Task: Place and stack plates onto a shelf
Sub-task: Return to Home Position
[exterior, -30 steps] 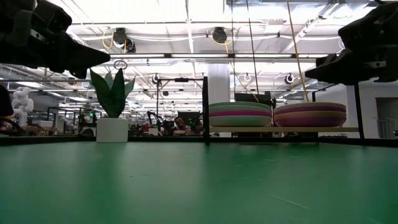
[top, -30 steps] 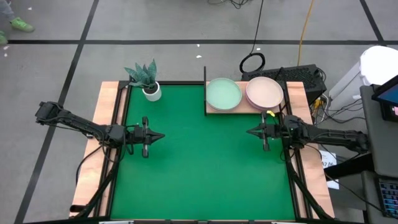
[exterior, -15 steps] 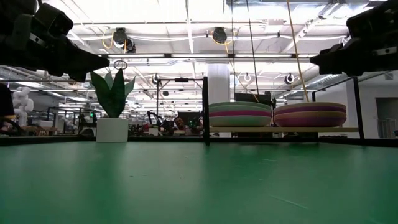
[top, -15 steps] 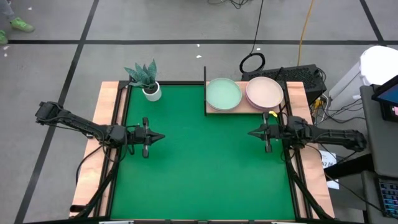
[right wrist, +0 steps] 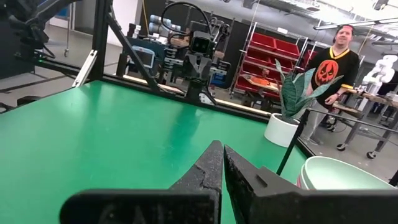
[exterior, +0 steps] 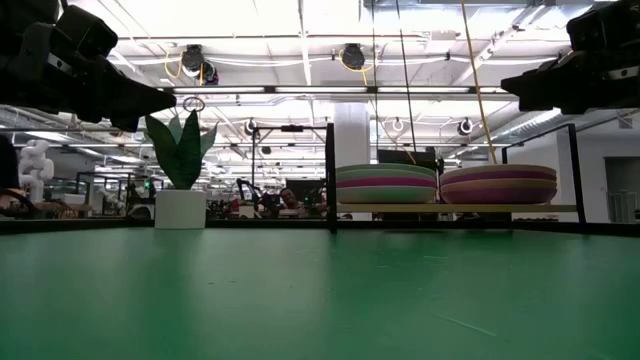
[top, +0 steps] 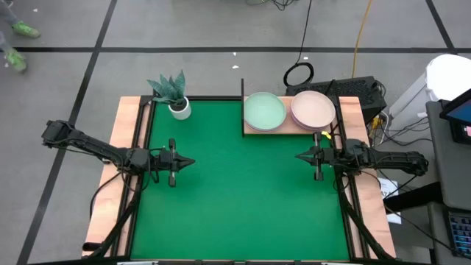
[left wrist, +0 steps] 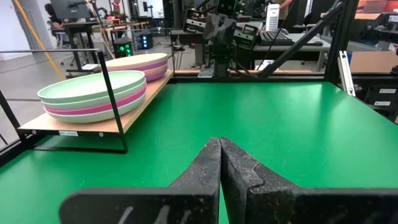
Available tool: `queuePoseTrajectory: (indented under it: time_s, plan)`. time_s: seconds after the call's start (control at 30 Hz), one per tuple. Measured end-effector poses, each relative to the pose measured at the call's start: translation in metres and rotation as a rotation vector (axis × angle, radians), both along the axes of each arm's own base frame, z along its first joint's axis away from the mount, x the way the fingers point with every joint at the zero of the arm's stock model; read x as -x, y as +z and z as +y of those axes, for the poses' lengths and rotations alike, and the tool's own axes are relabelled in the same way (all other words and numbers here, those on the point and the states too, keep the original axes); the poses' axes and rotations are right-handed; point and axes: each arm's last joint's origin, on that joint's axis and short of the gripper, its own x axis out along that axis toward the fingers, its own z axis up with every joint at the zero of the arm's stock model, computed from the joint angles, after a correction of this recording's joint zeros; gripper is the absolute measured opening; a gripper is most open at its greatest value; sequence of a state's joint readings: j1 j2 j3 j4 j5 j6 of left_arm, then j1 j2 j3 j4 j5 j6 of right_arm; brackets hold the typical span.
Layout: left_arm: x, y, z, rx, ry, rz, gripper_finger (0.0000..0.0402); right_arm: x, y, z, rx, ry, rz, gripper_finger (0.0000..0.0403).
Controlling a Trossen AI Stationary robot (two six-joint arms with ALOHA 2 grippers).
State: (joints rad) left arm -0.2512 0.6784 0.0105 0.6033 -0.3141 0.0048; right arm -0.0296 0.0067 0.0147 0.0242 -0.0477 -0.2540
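I see the broad green-matted desk (top: 235, 206), with the flat rectangular light wooden shelf (top: 288, 130) at its back edge, right of centre. Two stacks of round matte plates sit side by side on the shelf, one topped by a pale mint plate (top: 264, 110), the other by a pinkish-beige plate (top: 313, 108). The left gripper (top: 191, 161) hovers over the desk's left side. The right gripper (top: 297, 156) hovers just in front of the shelf. Both have fingers pressed together, holding nothing.

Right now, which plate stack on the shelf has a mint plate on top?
The stack nearer the plant pot; the other stack has a pinkish-beige plate on top.
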Motion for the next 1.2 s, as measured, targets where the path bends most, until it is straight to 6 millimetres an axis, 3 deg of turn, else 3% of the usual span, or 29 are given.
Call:
queuePoseTrajectory:
  time_s: [0.63,1.2]
  plan:
    - [0.002,0.004,0.001,-0.029,0.010,-0.032,0.0003,0.000,0.000,0.000,-0.033,0.003,0.004,0.0000]
    - [0.018,0.011,0.005,-0.087,-0.001,-0.059,0.0003,0.000,0.000,0.000,-0.032,0.005,-0.002,0.0000]
